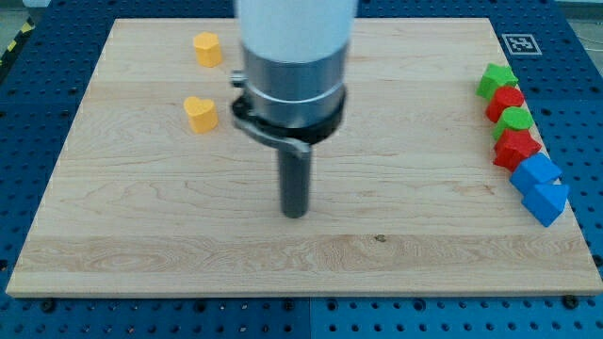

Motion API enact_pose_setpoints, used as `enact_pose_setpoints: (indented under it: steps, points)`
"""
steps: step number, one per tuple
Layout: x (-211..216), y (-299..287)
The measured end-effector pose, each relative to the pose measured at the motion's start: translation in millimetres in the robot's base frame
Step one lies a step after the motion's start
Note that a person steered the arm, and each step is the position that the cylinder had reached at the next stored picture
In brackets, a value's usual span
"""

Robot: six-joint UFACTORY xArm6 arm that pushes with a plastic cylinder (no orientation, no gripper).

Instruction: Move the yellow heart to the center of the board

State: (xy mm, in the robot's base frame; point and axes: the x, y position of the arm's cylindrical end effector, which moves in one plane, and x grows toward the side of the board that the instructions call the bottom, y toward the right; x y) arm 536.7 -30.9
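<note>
The yellow heart (200, 113) lies on the wooden board (141, 235) at the view's upper left. A second yellow block (207, 48), roughly hexagonal, lies above it near the board's top edge. My tip (296, 213) rests on the board near its middle, to the right of and below the yellow heart, well apart from it. The arm's wide body hides part of the board above the tip.
Along the board's right edge stands a column of touching blocks: a green one (495, 79), a red one (506, 101), a green one (514, 121), a red one (516, 147), and two blue ones (535, 171) (547, 201). A marker tag (517, 43) sits at the top right.
</note>
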Motion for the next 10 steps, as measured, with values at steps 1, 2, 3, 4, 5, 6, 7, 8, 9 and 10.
enact_pose_setpoints:
  steps: [1, 2, 3, 4, 5, 6, 7, 8, 9, 10]
  points:
    - [0.0, -47.2]
    - [-10.8, -87.7]
    - [-49.5, -129.5]
    - [-88.2, -136.3]
    - [-122.0, -121.9]
    - [-131.0, -114.7]
    - [-131.0, -121.1]
    - [-145.2, -140.4]
    - [-163.7, -107.9]
    - [-163.7, -60.4]
